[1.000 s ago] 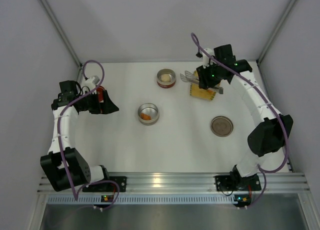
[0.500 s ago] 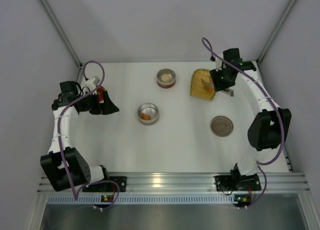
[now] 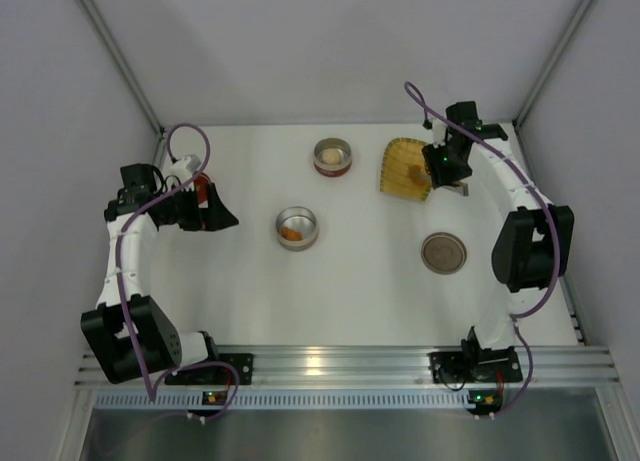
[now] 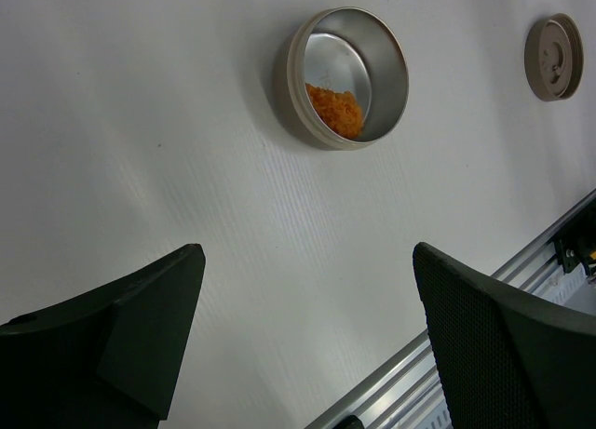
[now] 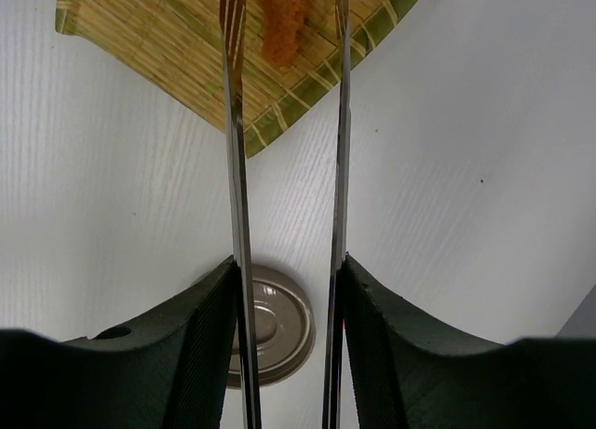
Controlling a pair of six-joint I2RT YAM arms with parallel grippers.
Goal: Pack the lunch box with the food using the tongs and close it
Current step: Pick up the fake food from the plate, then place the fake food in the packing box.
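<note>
Right gripper [image 5: 287, 273]: jaws part-way closed, one finger pressed on the outside of each arm of the tongs [image 5: 237, 168]. It holds them near their joined end, apparently so that a squeeze will close the tips.
Tongs: long axis crosswise to the fingers, sticking out on both sides of the gripper. The two arms run almost parallel with a gap between them, and the tips reach out over the yellow tray [image 5: 158, 38].
Food on tray: an orange piece [image 5: 282, 20] lies between the tong tips, lengthwise along them. Whether the metal touches it cannot be told.
Step in hand: likely the pinch on that piece, before it is carried left.
Centre tin [image 3: 297, 227]: open, with orange food [image 4: 335, 111] already inside, against its wall.
Far tin [image 3: 333, 156]: holds the whitish lump [image 3: 329, 156].
Lid [image 3: 443, 252]: flat on the table, near side of the tray, not yet fitted.
Left gripper [image 4: 303, 308]: jaws wide apart and empty, hanging at the left, well apart from the centre tin, probably waiting.
</note>
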